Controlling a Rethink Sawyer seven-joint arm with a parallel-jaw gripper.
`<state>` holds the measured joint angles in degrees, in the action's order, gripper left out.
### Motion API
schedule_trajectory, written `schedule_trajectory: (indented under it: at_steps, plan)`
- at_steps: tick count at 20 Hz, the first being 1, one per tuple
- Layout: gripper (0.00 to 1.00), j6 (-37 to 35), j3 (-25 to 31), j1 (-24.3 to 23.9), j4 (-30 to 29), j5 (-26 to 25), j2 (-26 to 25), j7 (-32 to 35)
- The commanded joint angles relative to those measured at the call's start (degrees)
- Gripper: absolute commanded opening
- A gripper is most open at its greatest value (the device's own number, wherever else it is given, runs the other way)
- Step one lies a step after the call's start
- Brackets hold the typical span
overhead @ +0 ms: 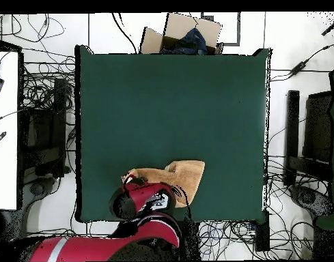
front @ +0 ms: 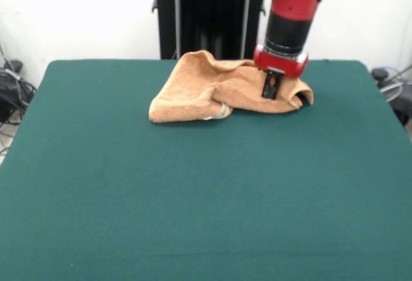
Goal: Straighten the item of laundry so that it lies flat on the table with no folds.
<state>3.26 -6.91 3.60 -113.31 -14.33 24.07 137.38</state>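
Towel: the towel (front: 219, 91) lies crumpled on the table (front: 193, 197), directly under and beside the claw; most of the cloth spreads away from the claw toward the left of the front view, with a small raised lobe on the claw's other side.
Folds: one flap is doubled over beside the claw, and a pale bit, perhaps the tag (front: 223, 109), shows at the near edge below the fold.
Claw: the claw (front: 270, 86) is down at the cloth's raised part, tips at or in the fabric; I cannot tell whether it is open or closed, or whether it has any cloth.
Progress: judged from the folds, little is done; the whole towel is yet to be spread flat.
Table: bare green felt stretches well away from the claw on every side but the robot's.
Box: an open cardboard box (overhead: 179, 34) sits off the table, far from the claw, holding something dark blue (overhead: 194, 41), perhaps cloth.
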Motion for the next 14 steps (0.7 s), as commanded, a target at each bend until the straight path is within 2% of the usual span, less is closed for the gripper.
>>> schedule_trajectory:
  at_steps: [1,8,14]
  plan:
    - [0.0,0.6,5.2,-4.1,7.5,-0.7,-8.2,2.2]
    - [0.0,0.0,10.4,-6.7,7.3,1.6,-11.9,4.5]
    - [0.0,0.3,13.5,-6.3,4.5,5.9,-12.2,9.1]
